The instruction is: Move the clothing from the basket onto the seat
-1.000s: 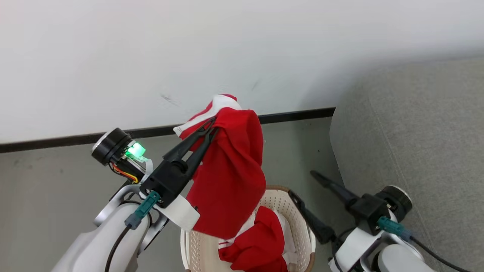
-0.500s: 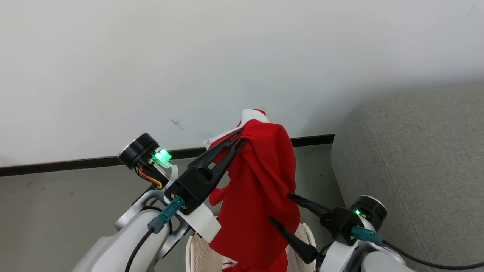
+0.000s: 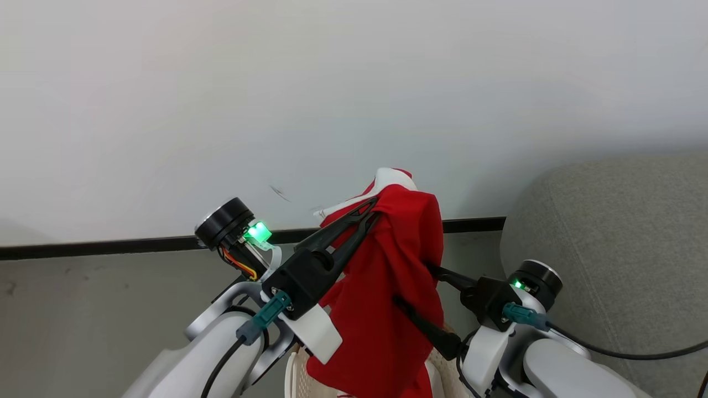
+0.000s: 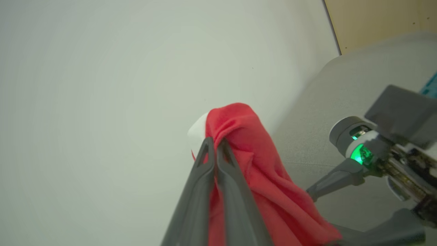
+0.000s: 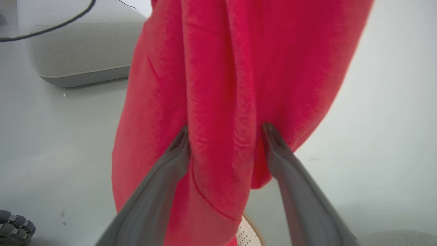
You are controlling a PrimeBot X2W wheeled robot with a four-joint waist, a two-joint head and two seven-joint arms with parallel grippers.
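We see the left gripper [image 3: 373, 205] clenched on the red garment [image 3: 387, 293]. Its two long dark fingers lie pressed together and pinch a bunch of cloth at their very tips. The garment hangs in the air from that pinch, in front of the white wall [image 3: 332, 83]. It drapes down along the right side of the fingers and past the black gripper body. Its lower end runs out of the head view's bottom edge, above the basket [image 3: 296, 373]. We cannot tell whether the hem reaches into the basket.

The right gripper [image 3: 417, 286] is released. Its jaws are spread wide at mid-height of the garment, one finger on each side of a hanging fold. In the right wrist view the fingertips [image 5: 179, 143] rest against the cloth, and the fold bulges loosely between them, not squeezed.

The garment is soft and matte with a fleecy nap, falling in long vertical folds. It is bright red, with a white patch at the top just above the pinch. The fingers are smooth, dark and tapered, with slotted tips. The basket is cream plastic pierced with small round holes, under a brown rim band. The sofa [image 3: 608, 221] stands to the right of the garment, apart from it. It is grey-green woven fabric, bulky, with a rounded corner. The floor [image 3: 83, 298] is smooth and grey, edged by a black baseboard [image 3: 110, 244].
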